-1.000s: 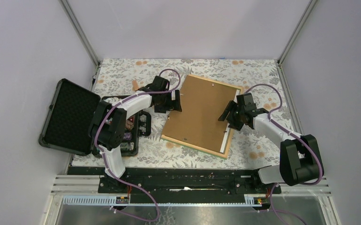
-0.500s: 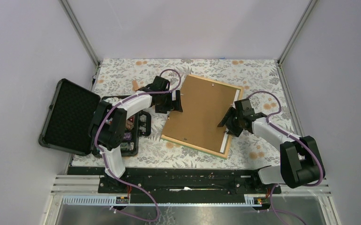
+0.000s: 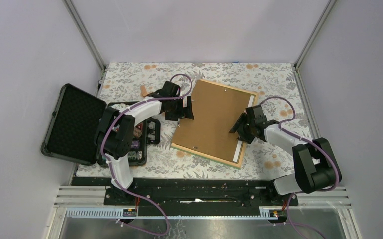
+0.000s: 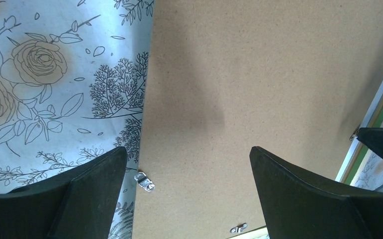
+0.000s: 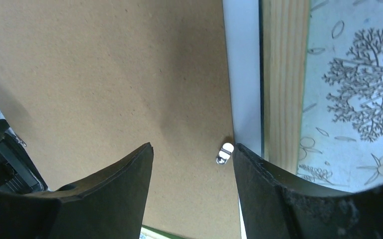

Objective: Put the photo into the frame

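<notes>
The frame point(image 3: 205, 155) lies face down on the flowered cloth, its light wood edge point(image 5: 284, 74) showing in the right wrist view. A brown backing board point(image 3: 214, 119) lies on it, shifted left. A white strip, the photo's plain back point(image 5: 244, 64), shows between the board and the frame's right side point(image 3: 238, 152); its picture side is hidden. My left gripper point(image 3: 188, 107) is open at the board's left edge point(image 4: 187, 152), one finger over the cloth and one over the board. My right gripper point(image 3: 239, 128) is open over the board's right edge point(image 5: 192, 147), beside a small metal tab point(image 5: 224, 152).
An open black case point(image 3: 75, 124) with small colourful items lies at the left, close to the left arm. Another metal tab point(image 4: 143, 180) sits at the board's left edge. Flowered cloth point(image 3: 279, 84) covers the table; metal posts stand at the back corners.
My right gripper has moved down and a little nearer, still over the board's right edge. The left arm, board and frame have not moved.
</notes>
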`<state>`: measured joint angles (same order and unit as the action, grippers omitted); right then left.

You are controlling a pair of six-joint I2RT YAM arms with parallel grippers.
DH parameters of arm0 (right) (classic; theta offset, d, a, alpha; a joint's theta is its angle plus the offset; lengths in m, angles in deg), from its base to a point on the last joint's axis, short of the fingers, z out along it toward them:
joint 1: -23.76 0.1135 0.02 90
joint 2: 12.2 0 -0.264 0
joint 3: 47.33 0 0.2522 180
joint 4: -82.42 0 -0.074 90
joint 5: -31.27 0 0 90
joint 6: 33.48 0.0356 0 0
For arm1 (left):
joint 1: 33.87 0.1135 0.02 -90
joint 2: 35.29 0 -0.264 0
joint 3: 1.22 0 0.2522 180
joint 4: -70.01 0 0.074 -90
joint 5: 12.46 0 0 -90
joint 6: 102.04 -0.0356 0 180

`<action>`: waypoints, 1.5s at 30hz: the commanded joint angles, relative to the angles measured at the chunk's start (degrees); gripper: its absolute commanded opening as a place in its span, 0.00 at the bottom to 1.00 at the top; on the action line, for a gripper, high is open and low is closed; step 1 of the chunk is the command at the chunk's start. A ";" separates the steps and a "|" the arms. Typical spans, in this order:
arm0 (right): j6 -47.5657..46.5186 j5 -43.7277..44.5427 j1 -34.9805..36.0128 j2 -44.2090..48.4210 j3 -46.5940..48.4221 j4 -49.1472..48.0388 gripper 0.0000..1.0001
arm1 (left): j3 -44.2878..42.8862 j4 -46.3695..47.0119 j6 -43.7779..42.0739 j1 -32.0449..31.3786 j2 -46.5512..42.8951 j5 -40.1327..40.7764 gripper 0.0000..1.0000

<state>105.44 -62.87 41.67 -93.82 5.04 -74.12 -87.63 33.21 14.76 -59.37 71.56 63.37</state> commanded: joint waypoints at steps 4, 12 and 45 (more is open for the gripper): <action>-5.17 6.28 0.43 -2.14 0.61 -8.13 0.67 | -2.04 1.42 -0.08 0.01 0.13 -1.41 0.98; -12.61 14.07 0.46 -2.97 7.72 -3.49 0.68 | -2.05 1.35 -0.61 0.01 -0.71 -0.27 0.98; -31.57 1.80 -8.29 -31.51 37.39 4.76 0.68 | -1.97 1.40 -0.23 0.02 -1.46 -3.12 0.98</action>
<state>73.62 -57.86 33.49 -125.34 42.16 -69.23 -87.63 33.21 14.74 -59.37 71.71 61.99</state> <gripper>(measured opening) 0.685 0.987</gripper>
